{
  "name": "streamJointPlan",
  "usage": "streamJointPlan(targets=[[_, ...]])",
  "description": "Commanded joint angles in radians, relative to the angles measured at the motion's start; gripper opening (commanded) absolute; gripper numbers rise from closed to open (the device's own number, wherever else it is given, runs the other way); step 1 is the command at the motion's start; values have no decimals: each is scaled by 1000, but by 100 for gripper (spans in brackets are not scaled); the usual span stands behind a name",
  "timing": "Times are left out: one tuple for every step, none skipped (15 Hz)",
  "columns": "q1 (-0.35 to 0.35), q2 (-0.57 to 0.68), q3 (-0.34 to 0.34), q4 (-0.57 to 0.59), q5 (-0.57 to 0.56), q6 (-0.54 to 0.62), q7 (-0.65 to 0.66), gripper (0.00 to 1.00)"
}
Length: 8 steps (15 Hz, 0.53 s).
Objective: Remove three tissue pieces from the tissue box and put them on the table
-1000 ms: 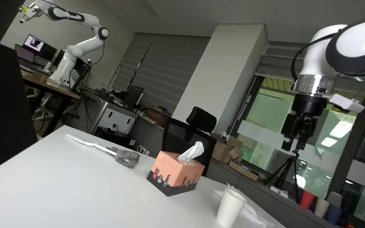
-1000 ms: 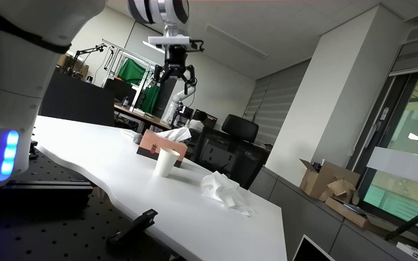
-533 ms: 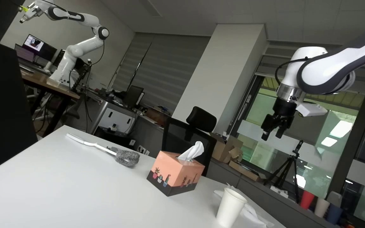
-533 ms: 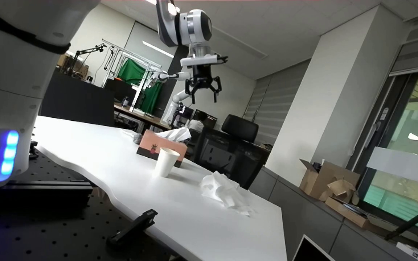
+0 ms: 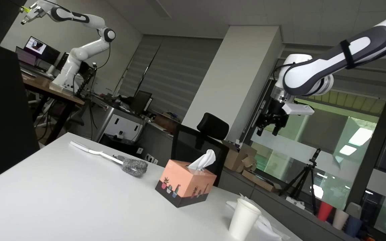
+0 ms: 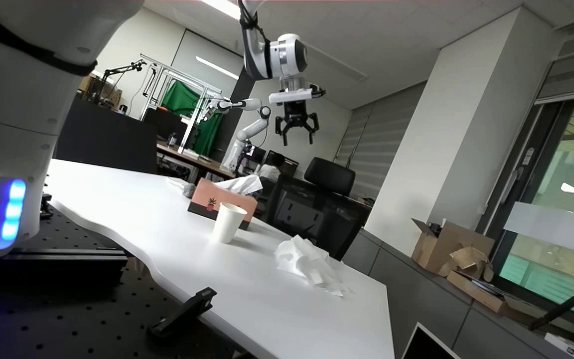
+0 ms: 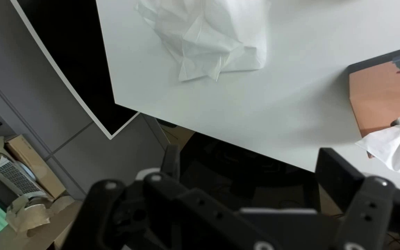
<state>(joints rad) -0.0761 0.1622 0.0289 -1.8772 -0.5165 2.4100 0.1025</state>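
White tissues [image 7: 214, 38] lie on the table [image 7: 255, 100] at wrist-view twelve o'clock, possibly all three, finishing the task; gripper [image 7: 251, 160] empty, jaws apart.

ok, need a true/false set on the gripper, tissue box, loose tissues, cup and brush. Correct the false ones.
1. A tissue pokes out of the tissue box. True.
2. The gripper is shut on a tissue. False: the gripper is open, holding nothing.
3. Crumpled tissues lie on the table. True.
4. The cup lies on its side. False: the cup stands upright.
5. The brush has its handle end nearer the tissue box. False: its grey head is nearer.
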Motion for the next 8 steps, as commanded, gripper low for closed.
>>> streamJointPlan(targets=[[39,3,-39,-1,10,3,-7,100],[42,3,-43,-6,9,4,-7,100],[41,2,-45,-8,9,5,-7,100],[41,2,-47,-8,9,5,-8,100],[41,2,-47,-8,9,5,-9,100],[40,2,-48,-8,9,6,-9,100],[40,2,-48,-8,9,6,-9,100],[40,2,-48,-8,9,6,-9,100]])
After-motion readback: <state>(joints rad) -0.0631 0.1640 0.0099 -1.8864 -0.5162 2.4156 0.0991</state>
